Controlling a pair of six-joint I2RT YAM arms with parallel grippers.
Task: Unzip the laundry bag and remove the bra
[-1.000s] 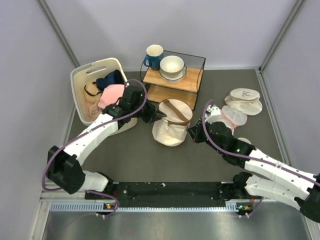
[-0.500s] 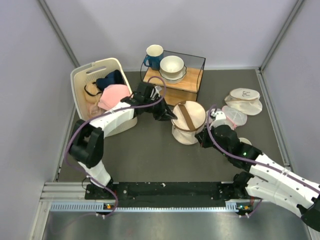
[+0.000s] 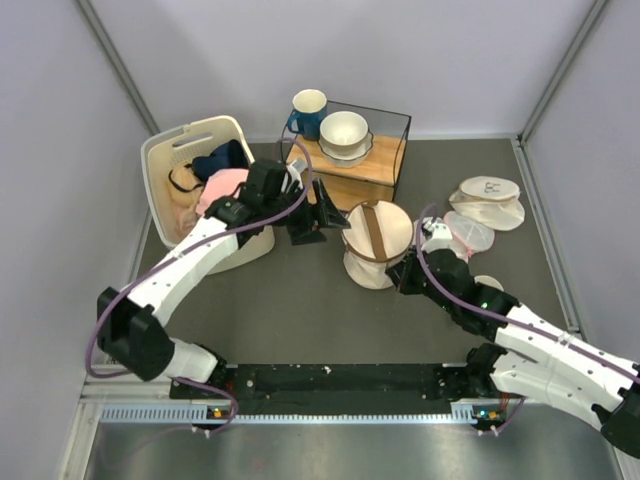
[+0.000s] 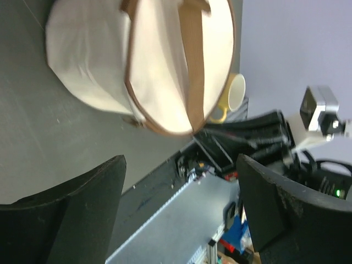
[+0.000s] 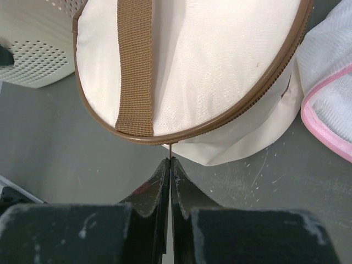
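A lab's robot test cell: plain pale wall panels [image 3: 220, 50] on metal struts [image 3: 115, 62] box in a grey desk [image 3: 290, 310], and robot arms [image 3: 200, 260] rise from a slotted aluminium rail [image 3: 340, 412]. Household things stand on the desk: a laundry basket [image 3: 190, 130], a mug [image 3: 307, 112] and a bowl [image 3: 344, 133].

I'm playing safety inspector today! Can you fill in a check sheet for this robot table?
Surface: dark grey table, few pale specks.
Job's things: laundry bag standing upright, looks closed.
Clutter: basket of clothes, mug, bowl on wooden shelf, mesh pouches.
Grippers: left pincer open beside the bag; right pincer shut on a thin pull at the bag's brown rim.
Cables: purple cables along both arms.
Surroundings: plain walls, metal rail at near edge.
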